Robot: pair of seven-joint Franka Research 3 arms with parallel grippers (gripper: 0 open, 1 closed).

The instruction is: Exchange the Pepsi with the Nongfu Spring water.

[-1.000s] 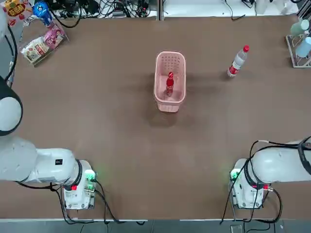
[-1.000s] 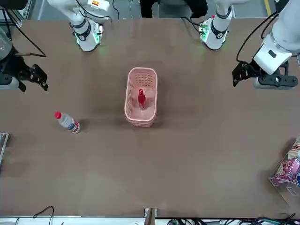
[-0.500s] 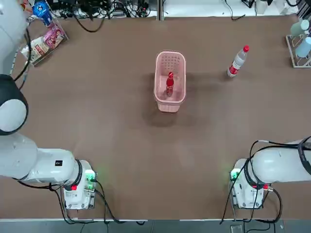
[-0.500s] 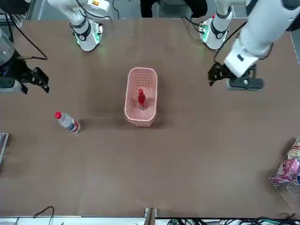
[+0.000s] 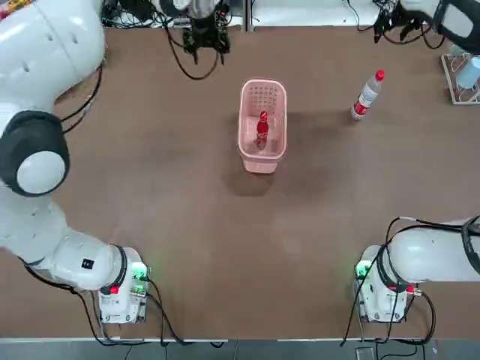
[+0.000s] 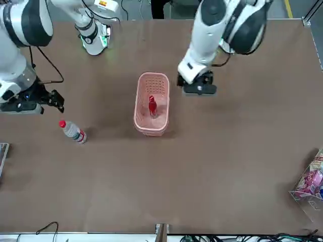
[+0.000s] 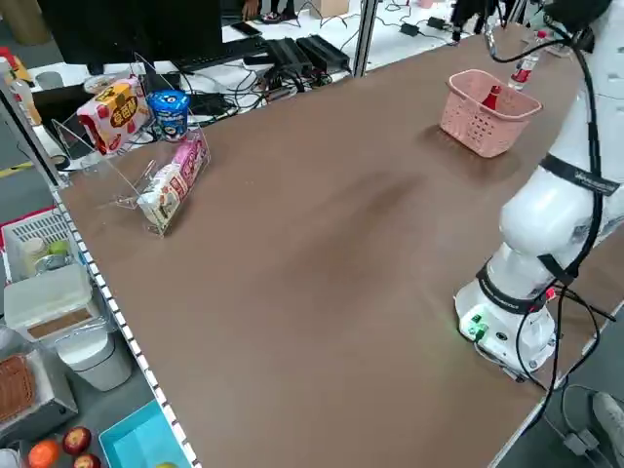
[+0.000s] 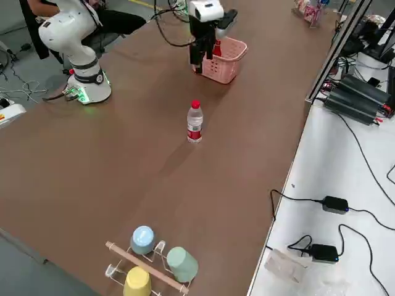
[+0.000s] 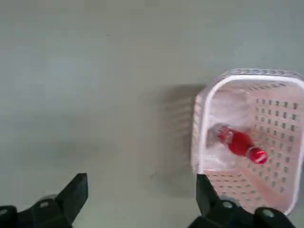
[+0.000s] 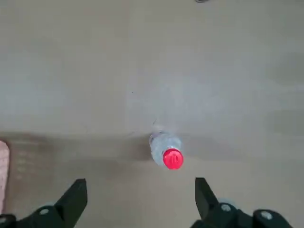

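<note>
The Pepsi (image 5: 262, 129), a slim all-red bottle, stands upright inside the pink basket (image 5: 262, 159) at the table's middle. The Nongfu Spring water (image 5: 367, 95), clear with a red cap and red label band, stands on the table to the right of the basket. My left gripper (image 6: 198, 89) hangs open above the table just left of the basket; its wrist view shows the Pepsi (image 9: 240, 144) in the basket (image 9: 199, 137) off to one side. My right gripper (image 6: 53, 100) hangs open above and close to the water (image 6: 73, 132), whose red cap (image 10: 172, 158) shows between the fingers.
A cup rack (image 8: 148, 262) with coloured cups stands at the table's far right edge. A clear stand of snack packs (image 7: 156, 161) sits at the far left corner. Cables and power bricks (image 8: 333, 203) lie on the white bench beyond the table.
Both arms have swung in from the table's sides. The left gripper moved to the basket's side, and the right gripper moved toward the water bottle. The bottles and basket stayed put.
</note>
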